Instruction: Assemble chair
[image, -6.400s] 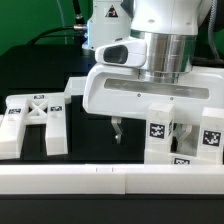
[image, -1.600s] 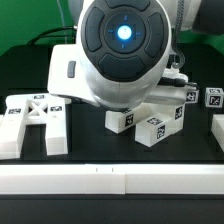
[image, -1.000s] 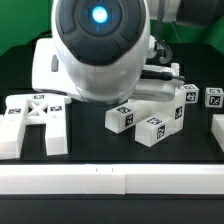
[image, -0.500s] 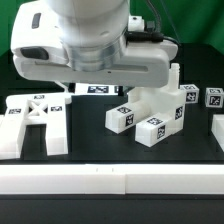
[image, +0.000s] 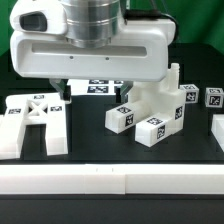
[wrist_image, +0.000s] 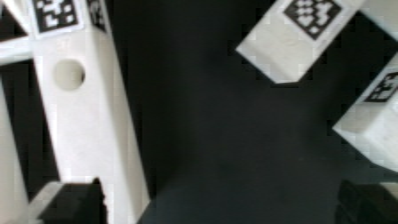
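Note:
The chair's parts lie loose on the black table. The X-braced frame (image: 33, 121) is at the exterior view's left. Two short tagged bars (image: 120, 117) (image: 152, 130) lie in front of the notched block (image: 168, 103). Two small cubes (image: 212, 97) and a slab (image: 218, 131) are at the right. My gripper (wrist_image: 222, 205) is open and empty, its dark fingertips (wrist_image: 71, 203) wide apart. Its white hand (image: 90, 50) hangs above the gap between frame and tagged bars. In the wrist view a white bar with a hole (wrist_image: 75, 110) runs beside one fingertip. Tagged bars (wrist_image: 306, 35) lie on the other side.
The marker board (image: 100, 90) lies flat behind the hand. A long white rail (image: 110, 180) runs along the table's front edge. Green backdrop and cables are behind. The hand hides the table behind it.
The hand has swung from above the notched block at the right to the left and turned level. It now hangs between the frame and the tagged bars. The parts have not moved over the last 1.6 seconds.

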